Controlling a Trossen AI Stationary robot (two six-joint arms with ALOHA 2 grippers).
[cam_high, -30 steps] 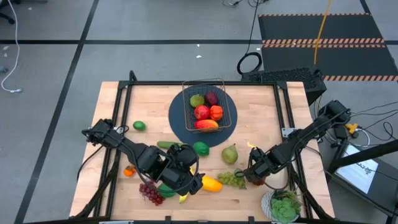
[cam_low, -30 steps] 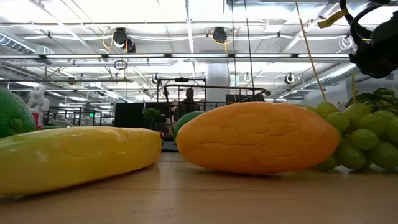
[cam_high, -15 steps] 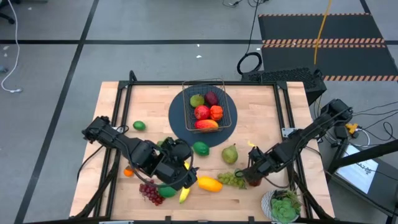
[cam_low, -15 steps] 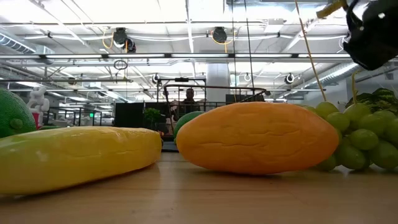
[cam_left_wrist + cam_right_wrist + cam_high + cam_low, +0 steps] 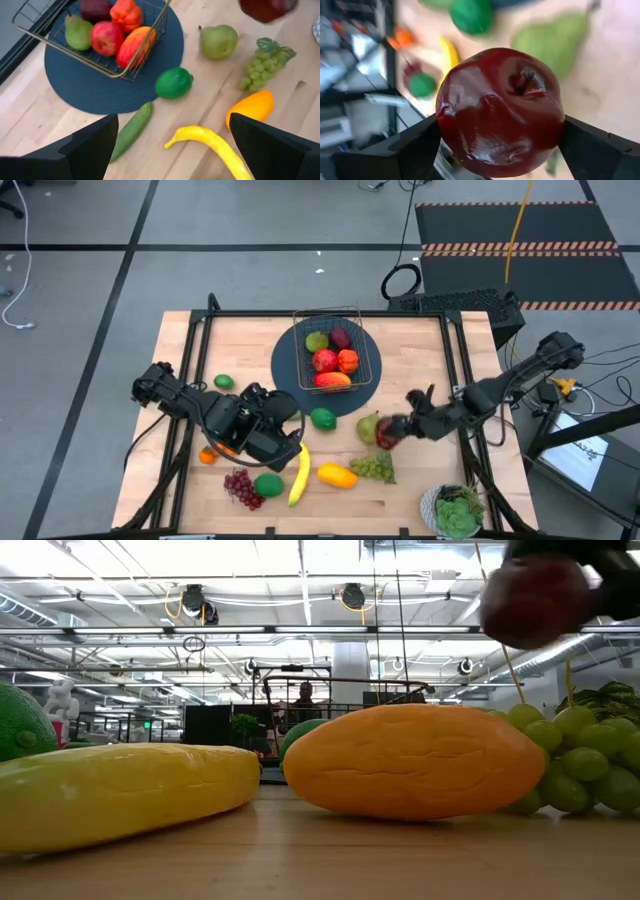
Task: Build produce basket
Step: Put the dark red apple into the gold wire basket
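Note:
The wire basket [image 5: 352,372] stands on a round dark-blue mat [image 5: 290,380] at the far middle, with apples, a pear and other produce in it. Loose on the table lie a pear [image 5: 367,423], a lime [image 5: 322,418], a banana [image 5: 298,474], a mango [image 5: 337,475], green grapes [image 5: 372,468], purple grapes [image 5: 240,486] and a cucumber [image 5: 131,131]. My right gripper [image 5: 394,431] is shut on a dark red apple [image 5: 500,110] beside the pear. My left gripper [image 5: 272,442] hangs open over the table's left half, nothing between its fingers. My right gripper pinches the dark red apple between its two fingers, one on each opposite side [image 5: 445,120]. The apple's stem dimple [image 5: 525,82] faces the wrist. The fingers come slanting down from the table's right side. The apple [image 5: 535,600] is lifted clear of the table.
A potted leafy plant [image 5: 458,510] stands at the near right corner. A small lime [image 5: 224,382] lies at the far left, an orange [image 5: 207,456] and a green fruit [image 5: 268,485] near the left arm. Bare wood shows right of the mat.
My right gripper has risen from beside the green grapes with the dark red apple and gone toward the far edge and the pear, tipping up; the apple now hangs clear of the table. My left gripper has drawn back toward the far left, uncovering the banana.

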